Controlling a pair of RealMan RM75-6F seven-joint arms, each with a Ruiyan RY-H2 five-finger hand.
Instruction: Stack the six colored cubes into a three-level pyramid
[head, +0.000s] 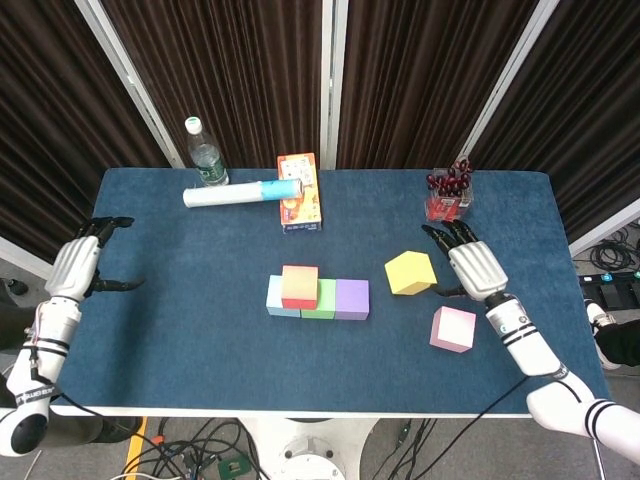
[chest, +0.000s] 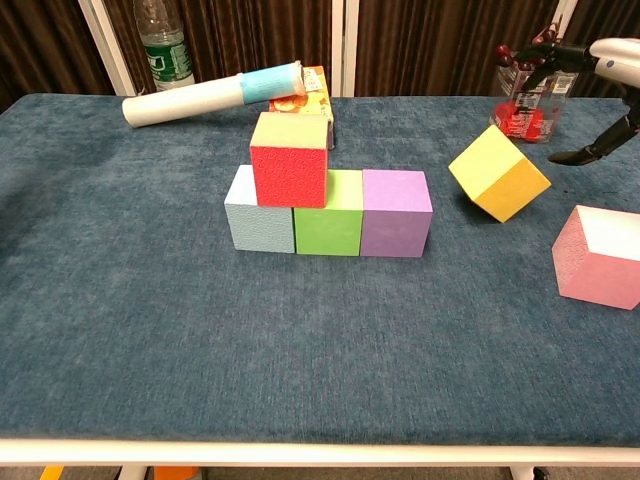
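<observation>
Chest view: the blue bench (chest: 120, 330) carries a base row of pale blue cube (chest: 258, 212), green cube (chest: 328, 214) and purple cube (chest: 396, 212), red cube (chest: 290, 160) on top. Right of the row, the yellow cube (chest: 498, 172) sits tilted on an edge, the right robot hand (head: 472, 265) just beside it, fingers spread, holding nothing. Next call, I'd say: regrasp it for the second level. The pink cube (chest: 598, 255) waits further right. The left robot hand (head: 78, 265) idles far left of the row, fingers apart. Behind the row, roll (chest: 210, 92), bottle (chest: 165, 45) and box (head: 299, 191) stand clear of the path.

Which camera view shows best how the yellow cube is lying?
The chest view: the yellow cube appears there from the side, clearly tilted, with one low corner toward the table, apart from the right hand. The head view shows the same cube from above, so the tilt is harder to judge.
</observation>
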